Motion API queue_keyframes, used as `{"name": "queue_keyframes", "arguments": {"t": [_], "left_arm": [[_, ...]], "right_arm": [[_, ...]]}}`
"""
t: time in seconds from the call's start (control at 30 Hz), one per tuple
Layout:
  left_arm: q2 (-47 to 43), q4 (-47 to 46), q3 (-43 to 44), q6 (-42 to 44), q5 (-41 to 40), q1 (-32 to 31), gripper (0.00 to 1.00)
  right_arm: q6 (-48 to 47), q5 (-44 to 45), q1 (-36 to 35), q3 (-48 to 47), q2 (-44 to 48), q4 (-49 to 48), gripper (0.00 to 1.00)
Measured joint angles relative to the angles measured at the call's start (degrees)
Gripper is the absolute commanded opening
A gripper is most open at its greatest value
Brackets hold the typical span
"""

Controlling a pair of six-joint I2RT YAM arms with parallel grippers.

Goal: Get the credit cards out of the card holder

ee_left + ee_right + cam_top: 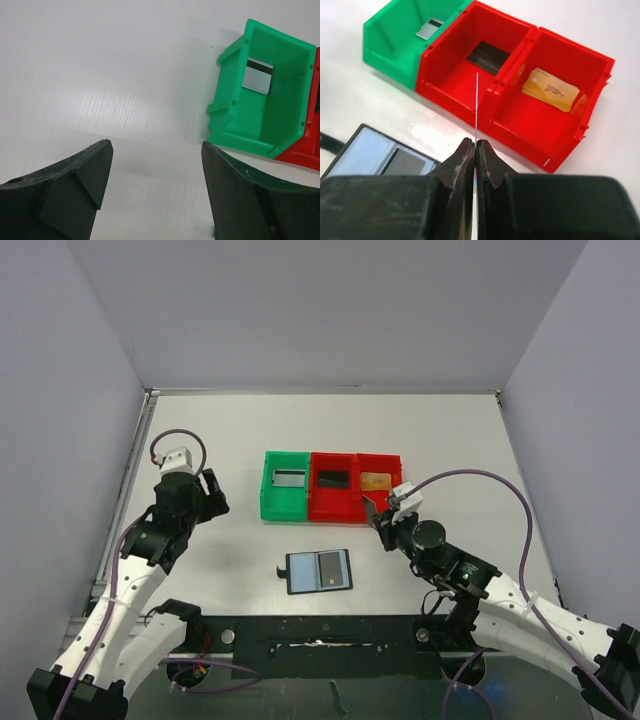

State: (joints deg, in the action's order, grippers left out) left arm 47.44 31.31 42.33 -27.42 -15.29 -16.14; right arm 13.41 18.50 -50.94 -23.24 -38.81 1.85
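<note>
The card holder (320,571) lies open on the worktop (430,430), near three bins. The green bin (390,45) holds a greyish card (429,29), the middle red bin (450,80) a black card (489,55), and the right red bin (520,130) a gold card (551,90) with unreadable script. The right hand (475,145) pinches a thin card (476,100) edge-on; the left hand (156,145) gapes wide, empty.

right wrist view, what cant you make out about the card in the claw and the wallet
1. credit card pinched in the right claw: right wrist view shows it edge-on, a thin line; its face is hidden, and too small in the top view.
2. card holder: cut off by the left edge and hidden behind the claw; whether its dark patch is a card is unclear.
</note>
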Motion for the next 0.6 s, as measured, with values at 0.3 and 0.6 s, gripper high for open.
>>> {"name": "queue_keyframes", "arguments": {"t": [0.3, 0.6], "left_arm": [[-2.1, -1.6, -1.4, 1.2, -1.5, 0.0, 0.72], [-2.2, -2.2, -1.7, 2.1, -0.9, 0.0, 0.72]], "right_arm": [[-3.7, -5.7, 9.4, -4.2, -8.1, -1.0, 0.00], [-16.1, -13.4, 9.6, -16.9, -23.6, -0.9, 0.00]]}}
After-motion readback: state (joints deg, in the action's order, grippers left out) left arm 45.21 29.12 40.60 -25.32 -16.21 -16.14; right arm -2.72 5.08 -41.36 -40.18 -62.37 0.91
